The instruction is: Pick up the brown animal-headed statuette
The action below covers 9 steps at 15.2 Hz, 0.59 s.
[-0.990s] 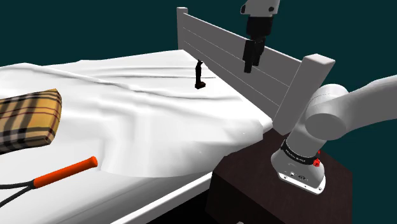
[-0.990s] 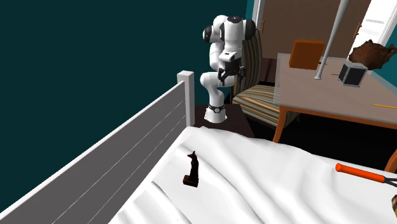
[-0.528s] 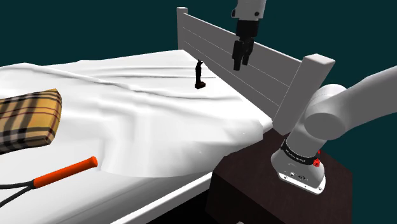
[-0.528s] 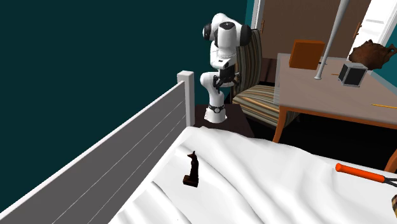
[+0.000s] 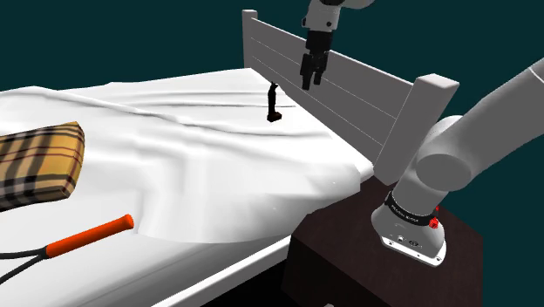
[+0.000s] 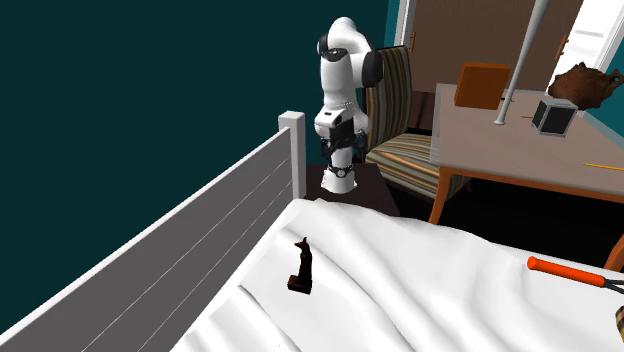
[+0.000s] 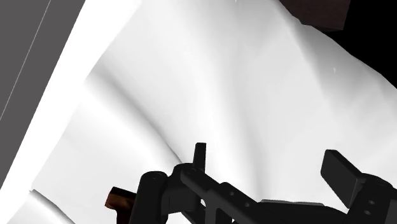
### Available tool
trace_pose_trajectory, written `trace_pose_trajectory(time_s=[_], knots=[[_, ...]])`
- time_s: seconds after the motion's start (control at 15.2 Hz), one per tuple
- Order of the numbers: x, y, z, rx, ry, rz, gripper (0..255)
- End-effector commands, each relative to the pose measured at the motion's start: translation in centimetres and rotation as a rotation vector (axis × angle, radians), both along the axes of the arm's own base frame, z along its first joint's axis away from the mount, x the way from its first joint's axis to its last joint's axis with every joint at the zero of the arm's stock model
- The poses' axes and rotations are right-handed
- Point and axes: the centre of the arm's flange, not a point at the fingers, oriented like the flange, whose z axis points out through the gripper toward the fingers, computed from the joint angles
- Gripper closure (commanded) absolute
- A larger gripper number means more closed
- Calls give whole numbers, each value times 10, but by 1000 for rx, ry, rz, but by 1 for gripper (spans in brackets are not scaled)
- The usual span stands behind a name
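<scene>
One dark brown statuette (image 5: 273, 103) upright on white bedsheet (image 5: 174, 166), black jaws apart, raised clear of it

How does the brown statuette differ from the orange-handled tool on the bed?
The statuette is dark brown and stands upright near the grey slatted board; the orange-handled tool lies flat near the bed's opposite edge. The open gripper hovers near the statuette, far from the tool. Both rest on the white sheet, untouched.

Matt white cloth sheet (image 5: 200, 166), plaid-woven cushion (image 5: 35, 166)
</scene>
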Motion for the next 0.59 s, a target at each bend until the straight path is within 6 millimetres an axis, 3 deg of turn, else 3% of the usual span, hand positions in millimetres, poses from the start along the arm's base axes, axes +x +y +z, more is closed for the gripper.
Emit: trace_pose_trajectory(time_s=[0.0, 0.53], knots=[[20, -15, -11, 11, -8, 1, 0], [103, -71, -42, 56, -40, 4, 0]])
